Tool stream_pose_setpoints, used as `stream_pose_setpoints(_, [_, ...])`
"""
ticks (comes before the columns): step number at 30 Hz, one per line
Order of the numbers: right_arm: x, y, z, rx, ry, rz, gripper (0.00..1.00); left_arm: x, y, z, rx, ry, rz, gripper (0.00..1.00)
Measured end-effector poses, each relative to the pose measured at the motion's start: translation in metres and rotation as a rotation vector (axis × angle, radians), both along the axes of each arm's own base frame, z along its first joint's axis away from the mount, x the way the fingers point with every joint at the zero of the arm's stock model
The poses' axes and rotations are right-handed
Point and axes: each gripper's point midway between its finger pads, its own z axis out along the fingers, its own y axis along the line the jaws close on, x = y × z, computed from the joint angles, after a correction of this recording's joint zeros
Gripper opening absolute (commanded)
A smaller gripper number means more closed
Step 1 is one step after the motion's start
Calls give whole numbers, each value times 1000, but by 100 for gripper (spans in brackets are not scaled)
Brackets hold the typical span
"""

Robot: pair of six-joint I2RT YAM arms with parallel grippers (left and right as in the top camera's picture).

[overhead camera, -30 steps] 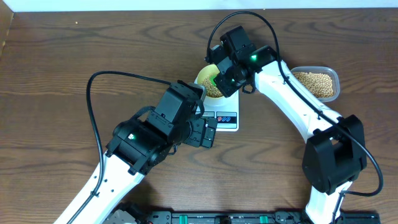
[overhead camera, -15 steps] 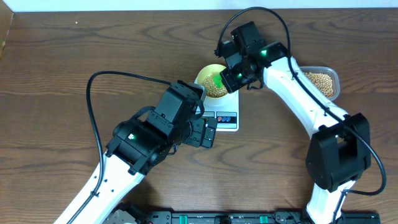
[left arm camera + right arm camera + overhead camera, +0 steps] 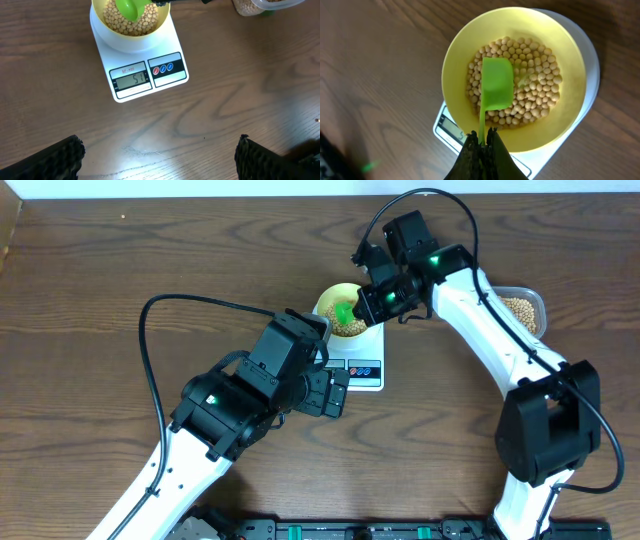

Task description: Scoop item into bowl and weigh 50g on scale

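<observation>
**Scoop held over the beans, scale showing 51**

The surface (image 3: 90, 270) was dark brown wood grain, with a pale strip of wall (image 3: 200, 188) along its far edge.

The left pincer (image 3: 160, 157) stood wide and empty. The scale (image 3: 145, 75) lay just ahead of it, carrying the bowl (image 3: 322, 308) of beans (image 3: 347, 327). The right pincer (image 3: 482, 140) was clamped on the handle of a green scoop (image 3: 496, 82), whose blade hung over the beans below its tips. A tub (image 3: 525, 310) of more beans sat beside the right arm.

Only the left wrist view clearly showed the display, which read 51. The right wrist view showed the closed fingers (image 3: 470, 155) on the handle.

Compared with a second earlier, the right pincer had turned above the bowl, uncovering more of it. The left arm had not moved.
</observation>
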Motion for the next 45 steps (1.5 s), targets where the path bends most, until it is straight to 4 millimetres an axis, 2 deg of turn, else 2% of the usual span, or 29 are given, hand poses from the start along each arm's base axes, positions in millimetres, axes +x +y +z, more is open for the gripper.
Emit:
stream_pose_setpoints(6, [4, -7, 0, 4, 8, -30, 1, 0, 0, 0, 0, 0, 0, 98])
stream_pose_setpoints(13, [9, -12, -5, -73, -33, -41, 1, 0, 0, 0, 0, 0, 0, 98])
stream_pose_setpoints(21, [-1, 5, -9, -155, -88, 16, 1, 0, 0, 0, 0, 0, 0, 98])
stream_pose_setpoints(45, [-7, 13, -13, -99, -49, 12, 1, 0, 0, 0, 0, 0, 0, 98])
